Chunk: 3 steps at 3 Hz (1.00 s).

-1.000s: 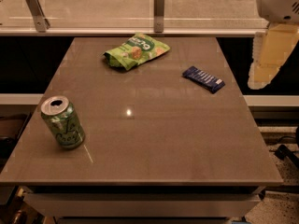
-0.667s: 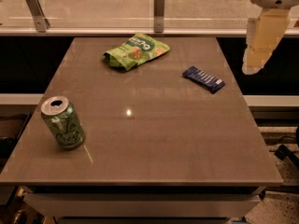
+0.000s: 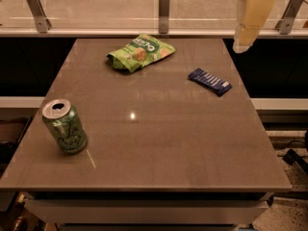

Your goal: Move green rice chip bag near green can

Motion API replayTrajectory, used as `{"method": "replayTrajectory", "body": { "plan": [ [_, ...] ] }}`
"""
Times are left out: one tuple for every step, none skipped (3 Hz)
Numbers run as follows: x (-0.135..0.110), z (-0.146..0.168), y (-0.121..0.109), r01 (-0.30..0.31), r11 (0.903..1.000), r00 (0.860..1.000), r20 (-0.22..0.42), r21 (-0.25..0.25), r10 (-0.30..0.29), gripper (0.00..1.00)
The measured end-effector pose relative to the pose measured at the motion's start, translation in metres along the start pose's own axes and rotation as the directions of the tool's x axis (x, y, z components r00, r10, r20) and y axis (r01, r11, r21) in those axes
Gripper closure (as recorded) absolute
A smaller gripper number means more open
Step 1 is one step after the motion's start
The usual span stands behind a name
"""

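Gripper (image 3: 245, 35) is seen at the top right of the view. It is a pale cream, smooth, elongated piece tapered to a blunt tip, hung tilted with the tip pointed down and slightly left. It is held over the far right corner of the table (image 3: 159, 143), clear of the surface. Whether it is open or closed cannot be told, and nothing is seen in its hold. Only this lower part of the arm is shown; the rest is cut off by the top edge.

Green rice chip bag (image 3: 139, 52) is found well left of the gripper and a little below it in the view, laid flat near the table's far edge. It is a soft, crinkled, glossy light green pouch with a dark round logo and pale round chips printed on it. One end is puckered.

A dark blue wrapped bar (image 3: 210, 81) is located nearer the gripper — below it and a little to the left. It is laid flat at an angle, with white markings along its top.

Green can (image 3: 65, 126) is placed farthest from the gripper, at the near left of the table, well apart from the bag. It is an upright cylinder with dark cursive lettering on the green side and an opened silver top.

Table top is flat, smooth, grey-brown and slightly reflective, with a small glint near centre. Behind it, a glass rail is carried on metal posts (image 3: 164, 4).
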<state>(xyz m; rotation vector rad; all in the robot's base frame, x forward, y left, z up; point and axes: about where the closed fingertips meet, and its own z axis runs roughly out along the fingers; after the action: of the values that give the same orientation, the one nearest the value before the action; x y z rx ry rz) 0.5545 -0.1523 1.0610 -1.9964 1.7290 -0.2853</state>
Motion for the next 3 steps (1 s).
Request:
{"method": "replayTrajectory", "body": {
  "plan": [
    [-0.014, 0.017, -0.018, 0.035, 0.9992, 0.997, 0.063, -0.018, -0.033, 0.00],
    [-0.029, 0.039, -0.035, 0.058, 0.9974, 0.992, 0.119, -0.042, -0.053, 0.00],
    [-0.056, 0.082, -0.067, 0.073, 0.9967, 0.988, 0.135, -0.034, -0.068, 0.00]
  ]
}}
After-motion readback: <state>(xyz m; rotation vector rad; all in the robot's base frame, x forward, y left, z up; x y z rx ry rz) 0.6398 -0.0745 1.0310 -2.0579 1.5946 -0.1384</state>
